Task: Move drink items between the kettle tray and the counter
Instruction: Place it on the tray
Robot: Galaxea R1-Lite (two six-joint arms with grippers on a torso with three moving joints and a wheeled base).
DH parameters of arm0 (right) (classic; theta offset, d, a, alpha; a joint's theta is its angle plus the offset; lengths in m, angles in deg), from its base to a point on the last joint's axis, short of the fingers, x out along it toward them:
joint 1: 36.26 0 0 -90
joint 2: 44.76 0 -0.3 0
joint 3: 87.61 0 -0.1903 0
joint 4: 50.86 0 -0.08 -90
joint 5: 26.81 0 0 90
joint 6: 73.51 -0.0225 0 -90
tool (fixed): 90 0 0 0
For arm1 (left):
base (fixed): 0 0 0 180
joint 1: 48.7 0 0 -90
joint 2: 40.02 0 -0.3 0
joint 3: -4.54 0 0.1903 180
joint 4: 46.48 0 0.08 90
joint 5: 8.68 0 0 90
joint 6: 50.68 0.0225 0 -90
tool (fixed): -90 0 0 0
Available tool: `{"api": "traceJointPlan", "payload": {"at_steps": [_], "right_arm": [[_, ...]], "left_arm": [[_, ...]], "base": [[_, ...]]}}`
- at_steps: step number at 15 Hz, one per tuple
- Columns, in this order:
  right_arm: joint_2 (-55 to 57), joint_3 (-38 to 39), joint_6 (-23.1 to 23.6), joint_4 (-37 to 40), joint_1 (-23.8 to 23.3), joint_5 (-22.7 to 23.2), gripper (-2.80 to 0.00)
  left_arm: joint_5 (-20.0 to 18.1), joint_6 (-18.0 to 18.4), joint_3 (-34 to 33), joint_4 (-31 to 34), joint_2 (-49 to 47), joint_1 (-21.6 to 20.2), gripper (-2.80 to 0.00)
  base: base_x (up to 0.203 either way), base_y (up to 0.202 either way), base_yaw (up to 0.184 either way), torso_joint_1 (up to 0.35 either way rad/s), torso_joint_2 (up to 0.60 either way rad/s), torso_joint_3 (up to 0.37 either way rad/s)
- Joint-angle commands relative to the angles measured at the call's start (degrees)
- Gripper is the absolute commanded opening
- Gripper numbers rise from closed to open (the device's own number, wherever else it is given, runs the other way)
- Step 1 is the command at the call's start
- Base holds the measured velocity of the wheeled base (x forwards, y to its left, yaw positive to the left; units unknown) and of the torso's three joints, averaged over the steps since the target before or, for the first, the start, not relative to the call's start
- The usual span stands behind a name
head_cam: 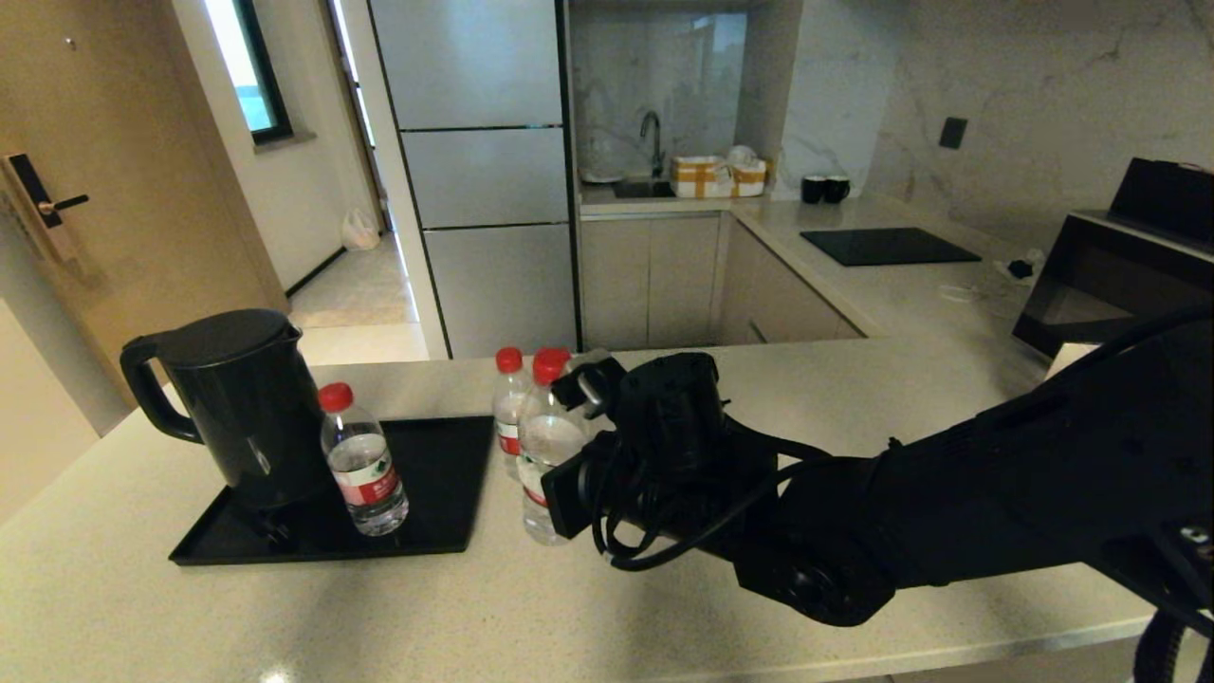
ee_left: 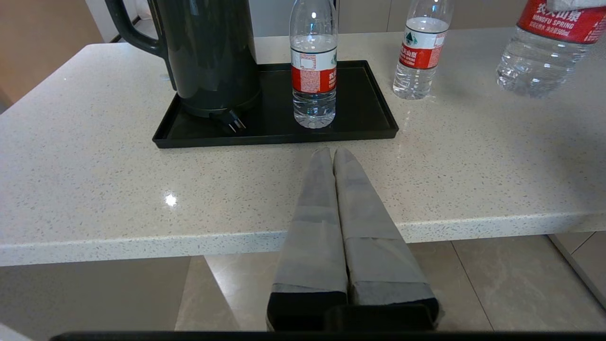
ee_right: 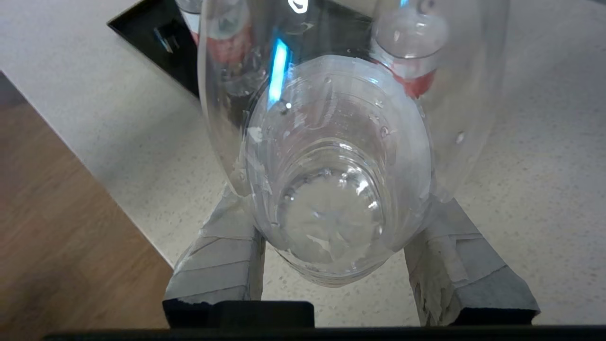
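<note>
My right gripper [head_cam: 577, 406] [ee_right: 331, 189] is shut on a clear water bottle [head_cam: 543, 455] [ee_right: 331, 180] [ee_left: 544, 47] with a red cap, gripping its body. The bottle is tilted over the counter [head_cam: 664, 607], just right of the black kettle tray [head_cam: 436, 455] [ee_left: 364, 104]. Close behind it a second bottle [head_cam: 509, 403] [ee_left: 419, 52] stands on the counter. A third bottle [head_cam: 365, 465] [ee_left: 313, 71] stands upright on the tray beside the black kettle [head_cam: 237, 398]. The left gripper [ee_left: 334, 151] is shut and empty, parked low at the counter's near edge.
At the back, the far counter carries a flush black cooktop [head_cam: 887, 247], two black mugs [head_cam: 825, 190] and a sink. A dark appliance [head_cam: 1119, 266] sits at the right. The kettle's plug [ee_left: 232, 122] lies on the tray.
</note>
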Motion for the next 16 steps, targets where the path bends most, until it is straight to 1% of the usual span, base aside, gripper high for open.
{"api": "traceJointPlan", "payload": {"at_steps": [1, 2, 4, 6, 8, 12, 14, 16], "right_arm": [[-0.5, 0.2, -0.5, -0.3, 0.8, 0.2, -2.80], [-0.2, 0.1, -0.8, -0.4, 2.2, 0.0, -2.80], [3.1, -1.8, -1.0, -2.7, 3.5, -0.1, -2.80], [9.0, -9.4, -0.9, -3.9, 4.6, -1.8, -2.80], [12.2, -13.2, -1.0, -2.0, 5.3, -4.7, -2.80], [10.8, -12.0, -1.7, -2.1, 6.1, -4.9, -2.80], [8.2, -10.0, -2.0, -2.0, 6.2, -4.7, -2.80], [4.3, -7.0, -3.4, -2.0, 6.7, -4.5, -2.80]], "left_arm": [[0.0, 0.0, 0.0, 0.0, 0.0, 0.0, -2.80], [0.0, 0.0, 0.0, 0.0, 0.0, 0.0, -2.80], [0.0, 0.0, 0.0, 0.0, 0.0, 0.0, -2.80], [0.0, 0.0, 0.0, 0.0, 0.0, 0.0, -2.80], [0.0, 0.1, 0.0, 0.0, 0.0, 0.0, -2.80], [0.0, 0.0, 0.0, 0.0, 0.0, 0.0, -2.80], [0.0, 0.0, 0.0, 0.0, 0.0, 0.0, -2.80], [0.0, 0.0, 0.0, 0.0, 0.0, 0.0, -2.80]], "base": [[0.000, 0.000, 0.000, 0.000, 0.00, 0.000], [0.000, 0.000, 0.000, 0.000, 0.00, 0.000], [0.000, 0.000, 0.000, 0.000, 0.00, 0.000], [0.000, 0.000, 0.000, 0.000, 0.00, 0.000], [0.000, 0.000, 0.000, 0.000, 0.00, 0.000], [0.000, 0.000, 0.000, 0.000, 0.00, 0.000], [0.000, 0.000, 0.000, 0.000, 0.00, 0.000], [0.000, 0.000, 0.000, 0.000, 0.00, 0.000]]}}
